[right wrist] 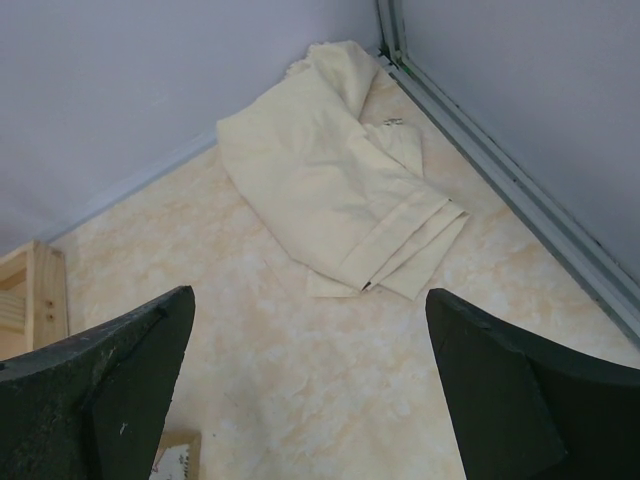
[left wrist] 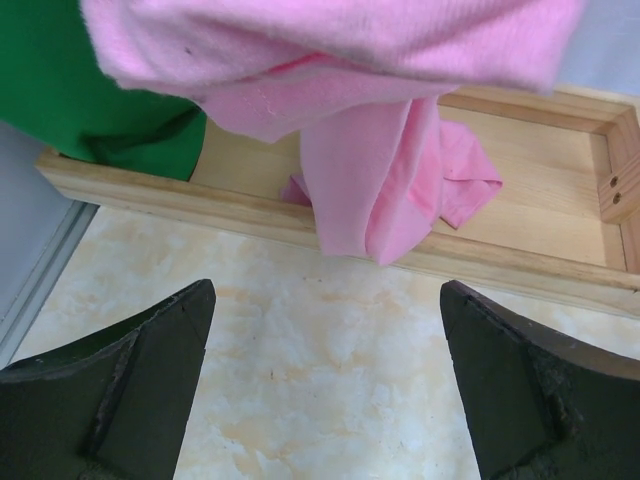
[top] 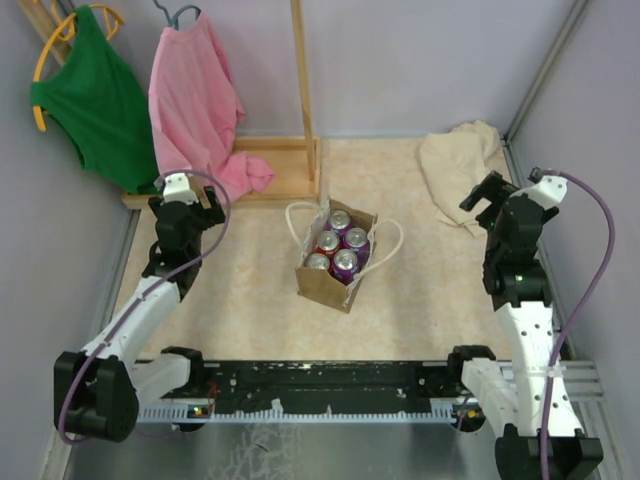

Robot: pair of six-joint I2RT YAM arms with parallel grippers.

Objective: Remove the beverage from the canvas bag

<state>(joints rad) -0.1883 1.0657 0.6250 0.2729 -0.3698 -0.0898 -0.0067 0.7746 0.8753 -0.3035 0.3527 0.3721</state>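
The desk (top: 230, 300) is boxed in by grey walls on the left, back and right, with a metal strip along the foot of the right wall, and the black rail (top: 320, 380) carrying the arm bases closes the near edge. Along the back left, a wooden rack base (top: 285, 170) sits on the desk, with a pink garment (top: 195, 100) hanging down onto it and a green garment (top: 95, 100) beside that. A cream cloth (top: 460, 165) lies crumpled in the far right corner. Bare marbled surface lies open on all sides of the canvas bag (top: 330, 280), which stands near the middle of the desk. Its top is open and its two white loop handles are splayed out to either side. Several beverage cans (top: 345, 262) stand packed upright inside, their tops showing. The left end effector (left wrist: 325, 290) is spread wide with nothing between its fingers. It points at the rack base and the pink garment, and the bag is well apart from it, to its right and nearer the bases. The right end effector (right wrist: 308, 293) is also spread wide and empty. It faces the cream cloth in the corner, with the bag well apart to its left.
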